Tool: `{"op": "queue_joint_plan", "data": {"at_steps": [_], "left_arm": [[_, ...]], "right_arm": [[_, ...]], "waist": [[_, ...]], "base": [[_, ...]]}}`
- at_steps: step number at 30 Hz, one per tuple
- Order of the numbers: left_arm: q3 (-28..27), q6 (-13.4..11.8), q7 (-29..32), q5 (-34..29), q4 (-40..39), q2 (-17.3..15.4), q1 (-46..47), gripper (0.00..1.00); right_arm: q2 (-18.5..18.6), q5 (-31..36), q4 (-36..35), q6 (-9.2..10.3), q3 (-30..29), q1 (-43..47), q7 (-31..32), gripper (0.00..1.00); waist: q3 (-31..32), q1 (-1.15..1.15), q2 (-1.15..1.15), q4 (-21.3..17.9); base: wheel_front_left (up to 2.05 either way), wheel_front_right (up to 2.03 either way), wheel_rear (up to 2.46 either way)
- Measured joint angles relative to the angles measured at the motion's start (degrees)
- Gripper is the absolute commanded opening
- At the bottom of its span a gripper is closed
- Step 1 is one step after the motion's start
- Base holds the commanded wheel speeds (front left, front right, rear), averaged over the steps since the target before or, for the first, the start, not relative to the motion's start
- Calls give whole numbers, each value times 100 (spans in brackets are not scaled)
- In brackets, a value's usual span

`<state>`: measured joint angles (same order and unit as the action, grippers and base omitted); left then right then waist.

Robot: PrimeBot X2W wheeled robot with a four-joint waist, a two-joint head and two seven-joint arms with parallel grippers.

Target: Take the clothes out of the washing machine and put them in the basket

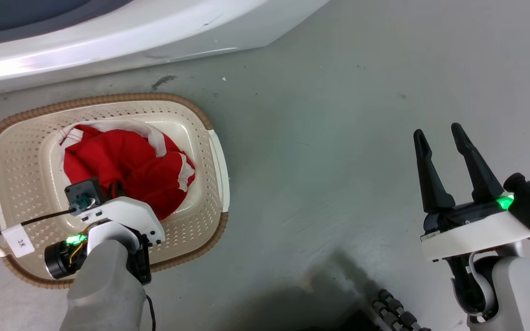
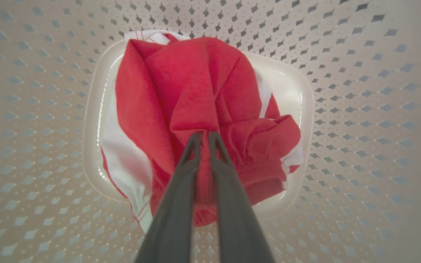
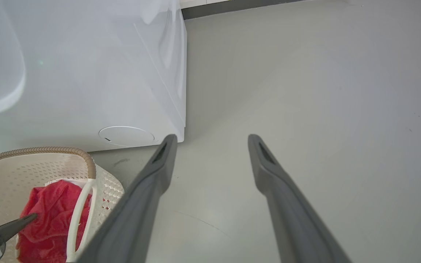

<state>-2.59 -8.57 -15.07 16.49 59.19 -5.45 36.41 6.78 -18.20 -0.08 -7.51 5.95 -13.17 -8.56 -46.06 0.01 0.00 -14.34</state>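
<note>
Pinching a fold of the red clothes (image 2: 196, 80) with left gripper (image 2: 204, 137) low inside the basket (image 1: 108, 99), heap down on its bottom, so probably only release remaining; parking right gripper (image 1: 438, 130) spread, empty, well right of the basket, clear.

1. The clothes (image 2: 196, 84) are showing as soft red cloth, matt and slightly fuzzy, creasing into folds, with smoother white cloth trim.
2. The basket (image 1: 25, 151) is looking like cream plastic, smooth with a faint sheen, its walls pierced by small holes and its bottom gleaming glossier.
3. The rim (image 1: 122, 97) is showing a brown, ribbed, woven-look texture, matt.
4. The machine (image 3: 86, 73) is shining as smooth, glossy white casing, throwing back light.
5. The floor (image 1: 338, 115) is lying grey and smooth, dully sheened and faintly scuffed.
6. The fingers (image 3: 152, 182) of the right end effector (image 1: 439, 130) are appearing dark, matt and smooth.
</note>
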Motion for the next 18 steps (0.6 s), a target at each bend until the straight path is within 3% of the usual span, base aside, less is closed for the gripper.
{"op": "queue_joint_plan", "data": {"at_steps": [1, 2, 3, 4, 11, 18], "left_arm": [[-26, -11, 0, 13, 100, -7, 49, 0], [-48, -33, 0, 31, 151, -10, 80, 20], [-42, -43, 0, 13, 198, -10, 113, 76], [-51, -37, 0, -9, 238, -8, 136, 100], [-143, 137, 0, -42, -91, 90, -118, 100], [-12, 286, 0, -223, -1089, 242, -823, 100]], "right_arm": [[7, -2, 27, 0, 7, -1, -11, 100], [13, -5, 52, 0, 11, -4, -40, 100], [22, -3, 83, 0, 18, -14, -52, 100], [36, 54, 115, 0, 15, -44, -83, 100], [25, 366, 292, 0, -43, -114, -243, 100], [-12, 620, 334, 0, -233, 80, -141, 100]], "waist": [[-21, 0, 0, -21], [-30, 0, 0, -30], [-21, 0, 0, -27], [6, 0, 0, -20], [459, -1, 0, 94], [1275, -1, 0, 289]], "base": [[0, 0, 0], [0, 0, 0], [0, 0, 0], [0, 0, 0], [0, 0, 0], [0, 0, 0]]}}
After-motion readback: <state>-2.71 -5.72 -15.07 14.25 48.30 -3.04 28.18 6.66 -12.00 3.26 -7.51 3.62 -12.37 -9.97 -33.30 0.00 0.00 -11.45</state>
